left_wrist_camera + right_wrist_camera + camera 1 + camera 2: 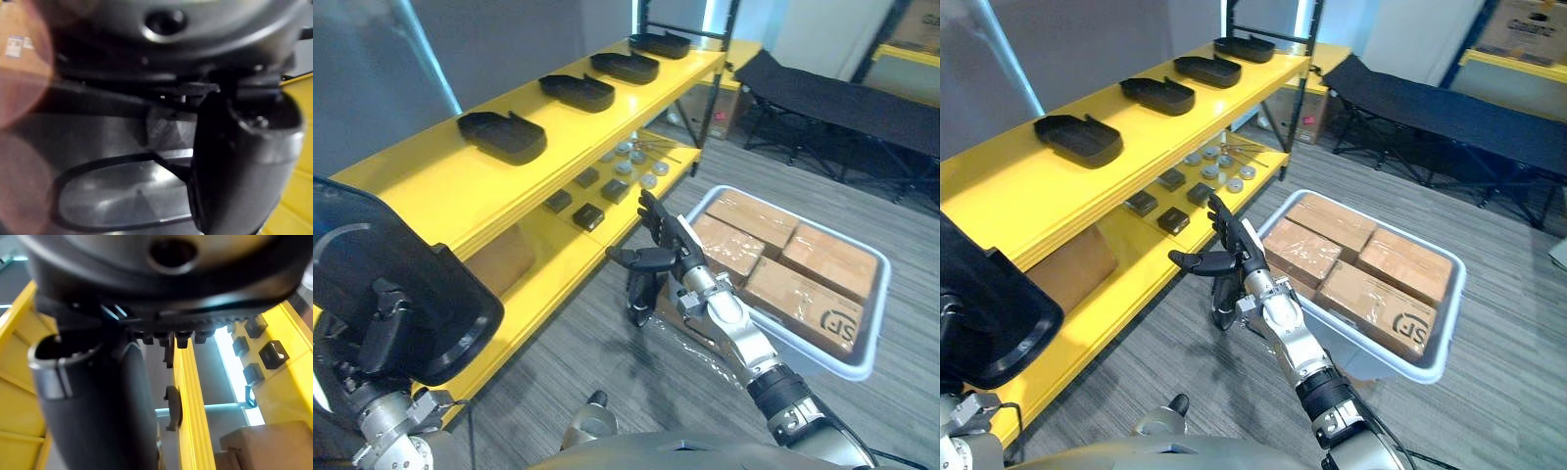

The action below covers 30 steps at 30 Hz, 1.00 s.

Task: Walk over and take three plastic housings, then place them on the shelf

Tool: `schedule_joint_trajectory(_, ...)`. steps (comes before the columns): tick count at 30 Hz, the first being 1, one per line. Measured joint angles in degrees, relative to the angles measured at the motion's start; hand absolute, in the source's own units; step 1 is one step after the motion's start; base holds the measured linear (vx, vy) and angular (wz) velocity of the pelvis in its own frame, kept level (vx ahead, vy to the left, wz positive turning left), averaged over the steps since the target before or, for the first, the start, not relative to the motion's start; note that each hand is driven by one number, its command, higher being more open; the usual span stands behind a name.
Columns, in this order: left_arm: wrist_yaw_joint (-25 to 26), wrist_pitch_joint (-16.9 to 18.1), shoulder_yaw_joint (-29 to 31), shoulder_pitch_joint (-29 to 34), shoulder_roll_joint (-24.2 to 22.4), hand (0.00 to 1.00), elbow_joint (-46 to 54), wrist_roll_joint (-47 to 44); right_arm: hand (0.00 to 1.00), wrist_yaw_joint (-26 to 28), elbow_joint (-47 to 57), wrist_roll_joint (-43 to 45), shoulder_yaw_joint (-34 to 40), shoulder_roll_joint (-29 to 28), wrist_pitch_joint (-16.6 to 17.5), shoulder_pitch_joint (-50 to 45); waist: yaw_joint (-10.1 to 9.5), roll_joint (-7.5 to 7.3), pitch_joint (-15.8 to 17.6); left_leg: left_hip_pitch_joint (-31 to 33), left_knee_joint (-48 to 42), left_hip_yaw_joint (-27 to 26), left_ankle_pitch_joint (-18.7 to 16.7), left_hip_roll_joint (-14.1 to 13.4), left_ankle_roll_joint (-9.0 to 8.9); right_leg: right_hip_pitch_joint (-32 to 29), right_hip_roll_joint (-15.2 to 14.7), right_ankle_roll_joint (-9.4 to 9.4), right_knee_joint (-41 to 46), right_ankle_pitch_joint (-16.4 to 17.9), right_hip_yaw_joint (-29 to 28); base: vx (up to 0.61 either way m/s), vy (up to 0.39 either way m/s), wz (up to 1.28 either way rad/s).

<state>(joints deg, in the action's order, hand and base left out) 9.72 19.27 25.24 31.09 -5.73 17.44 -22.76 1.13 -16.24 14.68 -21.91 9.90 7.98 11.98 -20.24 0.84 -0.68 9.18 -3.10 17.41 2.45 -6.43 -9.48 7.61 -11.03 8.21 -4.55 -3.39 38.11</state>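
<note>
Several black plastic housings lie in a row on the yellow shelf's top board point(440, 186), the nearest housing point(502, 135) at its back edge. Another black plastic housing point(406, 279) is close to the camera at the lower left, beside the shelf's front edge. My left hand point(380, 333) is curled on it, and the left wrist view shows the housing's rim point(122, 196) past my thumb point(239, 166). My right hand point(668, 250) hangs open with straight fingers above the carpet, between the shelf and the bin, holding nothing.
A white bin point(881, 304) packed with wrapped cardboard boxes stands on the carpet at the right. The lower shelf carries small dark blocks point(588, 216), round metal discs point(636, 162) and a brown box point(499, 259). A black folding cot point(842, 98) stands at the back right.
</note>
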Motion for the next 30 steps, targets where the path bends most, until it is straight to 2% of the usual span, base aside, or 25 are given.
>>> schedule_joint_trajectory(2,-2.35,0.00,-1.31,-0.17,-0.01,0.00,0.00,-0.08,1.00,-0.89,0.00,-0.38,0.08,-0.02,-0.54,0.00,0.16,0.20,0.14,0.63,2.07,1.41,2.01,0.38,0.49,0.31,-0.03,-0.02,0.05,0.38,2.51,0.02,-0.019,0.82)
schedule_joint_trajectory(3,-4.04,0.00,-2.26,-0.27,-0.06,0.00,0.00,-0.17,1.00,-1.93,-0.16,-1.15,0.17,0.03,-1.33,-0.02,0.14,0.67,0.44,0.39,3.85,1.81,3.13,0.51,1.65,0.51,-0.44,0.33,1.03,1.03,3.98,0.00,0.009,0.77)
schedule_joint_trajectory(4,-4.77,0.00,-2.57,-0.26,-0.06,0.00,0.01,-0.24,1.00,-2.25,-0.49,-1.54,0.18,0.05,-1.55,-0.02,0.12,0.91,0.58,0.25,4.34,1.83,3.55,0.65,2.08,0.56,-0.86,0.58,1.88,1.48,4.48,0.00,0.046,0.59)
schedule_joint_trajectory(6,-5.81,0.00,-2.73,-0.25,-0.06,0.00,0.16,-0.22,1.00,-2.80,-1.10,-2.75,0.24,-0.26,-2.43,-0.05,0.09,1.56,1.05,-0.06,4.46,1.85,3.89,1.08,2.01,0.93,-1.93,0.89,3.94,2.57,5.34,0.00,0.056,0.31)
schedule_joint_trajectory(9,-6.37,-0.04,-3.07,-0.29,-0.03,0.00,1.07,-0.11,1.00,-2.85,-0.91,-3.02,1.24,-0.95,-2.59,-1.31,0.85,1.31,1.34,-0.68,4.40,1.81,3.79,3.02,2.09,1.94,-4.80,2.22,7.05,4.19,6.64,-0.01,0.065,0.31)
schedule_joint_trajectory(10,-7.59,-0.08,-3.27,-0.50,0.12,0.00,1.86,-0.13,1.00,-2.95,-0.81,-3.02,2.52,-1.16,-2.33,-2.14,1.89,1.06,1.59,-0.38,3.91,1.64,3.75,4.18,2.29,2.14,-6.92,2.67,10.57,6.04,7.99,0.01,0.103,0.71)
schedule_joint_trajectory(11,-9.11,-0.40,-3.86,-1.34,0.68,0.00,2.63,-0.13,1.00,-3.41,-0.79,-3.19,4.14,-1.21,-1.97,-3.46,2.87,0.44,2.20,-0.25,3.21,1.93,3.76,5.74,2.62,1.60,-9.90,1.72,16.26,8.66,7.69,0.02,0.095,0.81)
schedule_joint_trajectory(12,-9.94,-0.54,-4.41,-1.90,1.28,0.00,2.74,-0.17,1.00,-3.94,-0.76,-3.50,4.91,-1.15,-1.86,-4.31,3.15,0.33,2.44,-0.28,2.98,2.95,3.78,6.53,2.80,1.09,-11.21,0.86,19.40,9.31,5.99,0.04,0.096,1.04)
schedule_joint_trajectory(14,-13.57,-0.86,-7.56,-4.36,5.43,0.00,2.79,-0.15,1.00,-6.04,-0.75,-5.11,7.10,-0.84,-1.62,-7.75,5.53,0.41,3.47,-0.55,1.95,7.27,4.49,7.94,3.24,-2.18,-13.19,-1.39,32.11,8.94,-6.29,0.05,0.036,1.24)
schedule_joint_trajectory(15,-14.27,-0.85,-7.97,-4.93,6.71,0.00,2.81,-0.20,1.00,-6.24,-0.75,-5.12,7.20,-0.65,-1.59,-7.97,6.15,0.63,4.03,-0.64,1.93,8.31,4.63,7.65,3.20,-3.31,-13.03,-2.03,34.38,9.30,-8.97,0.04,-0.091,0.97)
schedule_joint_trajectory(16,-14.99,-0.95,-8.26,-5.69,8.50,0.00,2.80,-0.48,1.00,-6.21,-0.69,-5.13,7.18,-1.17,-1.27,-8.13,7.13,0.72,4.26,-0.15,2.15,9.94,5.16,7.53,2.85,-4.19,-10.87,-2.52,34.55,13.62,-13.63,0.01,-0.169,0.58)
schedule_joint_trajectory(18,-14.96,-0.96,-8.63,-6.52,8.98,0.00,2.70,-2.10,1.00,-5.20,0.60,-5.21,6.92,-1.23,-0.68,-8.03,7.27,-0.36,4.27,0.69,2.39,10.08,6.00,8.20,1.92,-3.76,-8.89,-3.06,28.96,15.51,-14.96,-0.01,-0.204,0.22)
schedule_joint_trajectory(19,-14.66,-0.96,-8.62,-6.50,8.57,0.00,2.69,-2.15,1.00,-4.57,0.91,-5.36,6.91,-1.09,0.18,-7.51,6.81,-0.34,4.55,0.87,2.38,9.38,6.16,7.96,1.67,-2.87,-8.22,-1.48,25.91,16.46,-15.35,-0.03,-0.165,-0.32)
schedule_joint_trajectory(20,-14.19,-0.95,-8.61,-6.21,8.46,0.00,2.70,-2.15,1.00,-3.97,0.94,-5.49,6.93,-0.90,1.12,-6.57,6.15,0.31,5.02,1.68,2.33,8.23,6.19,7.57,1.61,-2.36,-7.17,0.77,22.27,17.83,-15.37,-0.11,-0.209,-0.33)
schedule_joint_trajectory(21,-13.51,-0.98,-8.91,-5.89,7.15,0.00,2.66,-2.07,1.00,-2.99,1.02,-5.51,6.94,0.21,1.52,-5.52,6.63,2.77,6.01,2.44,2.20,7.40,6.18,5.18,1.97,-1.86,-4.62,2.68,20.29,17.43,-14.99,-0.15,-0.203,-0.19)
schedule_joint_trajectory(23,-13.29,-0.97,-8.97,-5.72,6.12,0.00,2.85,-2.02,1.00,-2.34,1.09,-5.51,6.91,1.56,1.48,-5.74,6.86,3.90,6.66,2.49,2.30,3.76,6.73,2.31,2.91,-1.84,-2.86,1.94,20.26,17.77,-14.39,-0.18,-0.149,0.10)
schedule_joint_trajectory(24,-12.50,-0.96,-8.98,-5.33,5.75,0.00,3.10,-2.03,1.00,-1.68,1.09,-5.52,6.90,2.30,1.48,-5.89,6.81,3.87,6.72,2.49,2.36,1.77,6.72,0.68,3.51,-1.72,-1.86,0.89,20.49,18.39,-13.97,-0.16,-0.117,0.09)
schedule_joint_trajectory(27,-9.72,-0.95,-8.81,-3.75,5.48,0.00,3.19,-2.13,1.00,-1.01,2.54,-5.46,7.94,3.29,1.50,-6.15,6.80,2.73,7.05,2.57,2.28,-0.25,6.91,-0.23,4.54,-1.69,-1.65,0.45,20.45,18.70,-13.59,-0.04,-0.061,-0.02)
schedule_joint_trajectory(28,-9.48,-0.96,-8.78,-3.44,5.41,0.00,3.19,-2.13,1.00,-1.00,2.87,-5.46,8.13,3.28,1.51,-6.16,6.80,2.48,7.13,2.58,2.27,-0.50,7.02,-0.07,4.36,-1.70,-1.83,0.54,20.32,18.64,-13.62,0.05,-0.028,-0.05)
schedule_joint_trajectory(30,-9.00,-0.97,-8.78,-3.50,4.99,0.00,3.19,-2.11,1.00,-0.71,3.80,-5.31,8.75,3.15,1.69,-6.14,6.61,1.57,7.50,2.84,2.34,-1.06,7.39,0.61,2.74,-1.60,-2.51,1.78,19.34,17.83,-13.65,0.08,0.007,-0.01)
